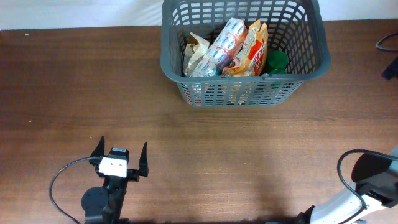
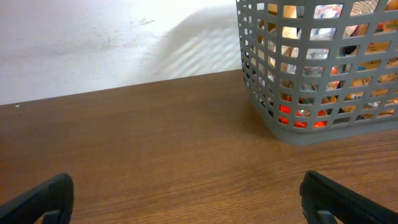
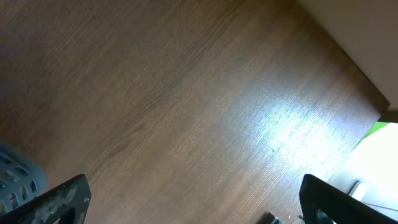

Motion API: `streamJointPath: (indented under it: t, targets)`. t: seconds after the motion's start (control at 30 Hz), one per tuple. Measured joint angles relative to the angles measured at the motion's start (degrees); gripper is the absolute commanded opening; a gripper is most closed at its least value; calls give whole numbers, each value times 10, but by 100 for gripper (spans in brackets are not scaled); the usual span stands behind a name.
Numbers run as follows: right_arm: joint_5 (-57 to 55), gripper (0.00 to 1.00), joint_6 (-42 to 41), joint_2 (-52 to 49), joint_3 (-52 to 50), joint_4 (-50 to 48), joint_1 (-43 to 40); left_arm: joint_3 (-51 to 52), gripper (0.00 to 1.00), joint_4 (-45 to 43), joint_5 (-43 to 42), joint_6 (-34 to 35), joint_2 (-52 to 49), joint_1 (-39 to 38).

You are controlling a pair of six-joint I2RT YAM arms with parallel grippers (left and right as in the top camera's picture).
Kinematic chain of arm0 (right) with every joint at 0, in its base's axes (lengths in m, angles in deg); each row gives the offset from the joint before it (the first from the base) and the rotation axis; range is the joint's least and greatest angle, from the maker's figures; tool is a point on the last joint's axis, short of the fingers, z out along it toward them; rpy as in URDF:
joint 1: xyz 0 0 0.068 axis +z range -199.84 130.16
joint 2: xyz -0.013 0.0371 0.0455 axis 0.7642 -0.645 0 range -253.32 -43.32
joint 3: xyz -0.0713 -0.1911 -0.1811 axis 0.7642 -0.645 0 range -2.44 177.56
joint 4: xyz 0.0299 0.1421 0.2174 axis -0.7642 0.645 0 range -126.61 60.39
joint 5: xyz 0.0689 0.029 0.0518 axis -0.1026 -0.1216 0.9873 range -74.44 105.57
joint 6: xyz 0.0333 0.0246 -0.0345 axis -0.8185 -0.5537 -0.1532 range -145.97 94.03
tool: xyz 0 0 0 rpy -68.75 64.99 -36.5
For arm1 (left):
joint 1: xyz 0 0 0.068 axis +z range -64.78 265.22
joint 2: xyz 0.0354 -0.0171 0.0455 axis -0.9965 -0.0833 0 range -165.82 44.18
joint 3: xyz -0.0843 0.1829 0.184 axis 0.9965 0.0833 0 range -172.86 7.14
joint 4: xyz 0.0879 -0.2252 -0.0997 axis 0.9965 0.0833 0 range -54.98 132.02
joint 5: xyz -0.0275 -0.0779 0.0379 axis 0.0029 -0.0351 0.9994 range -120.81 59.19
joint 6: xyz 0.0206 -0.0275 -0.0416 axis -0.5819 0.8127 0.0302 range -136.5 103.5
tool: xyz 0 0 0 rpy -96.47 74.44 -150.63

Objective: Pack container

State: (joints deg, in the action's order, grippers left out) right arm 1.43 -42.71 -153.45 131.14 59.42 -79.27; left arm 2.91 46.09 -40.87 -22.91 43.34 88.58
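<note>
Left claw [image 1: 122, 149] sits nearest the overhead lens, at the near edge of the surface [image 1: 74, 81]. Its two dark fingers [image 2: 37, 200] are spread wide with nothing between them. Its wrist view looks level across bare wood toward the container.

Container [image 1: 242, 92]: a grey lattice basket, upright at the far centre of the surface, well apart from both claws.

Contents seen from above:
- white-and-pink packet [image 1: 224, 38], leaning lengthwise
- orange packet [image 1: 254, 48] just beside it
- crumpled pale wrapper [image 1: 196, 55] at the left wall
- green item [image 1: 277, 62] at the right corner, kind unclear

Progress: several goods are in the basket, and no loose goods show on the surface in any view. Judged: packing is done or close to it. Anything left would lie out of frame.

Right claw [image 3: 199, 202]: fingers wide apart, empty, looking down on bare wood with a sliver of the basket at the frame's left edge. The right arm is folded, with its claw raised, at the near right corner. The left arm is likewise drawn back, wrist low and pointing forward. Both read as a resting pose.
</note>
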Motion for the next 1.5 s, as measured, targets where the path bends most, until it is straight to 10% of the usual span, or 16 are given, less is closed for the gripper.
streamJointPath:
  t: [1.5]
  targets:
    - [0,99,0,0,0,-52,0,0,99,0,0,0,0,0]
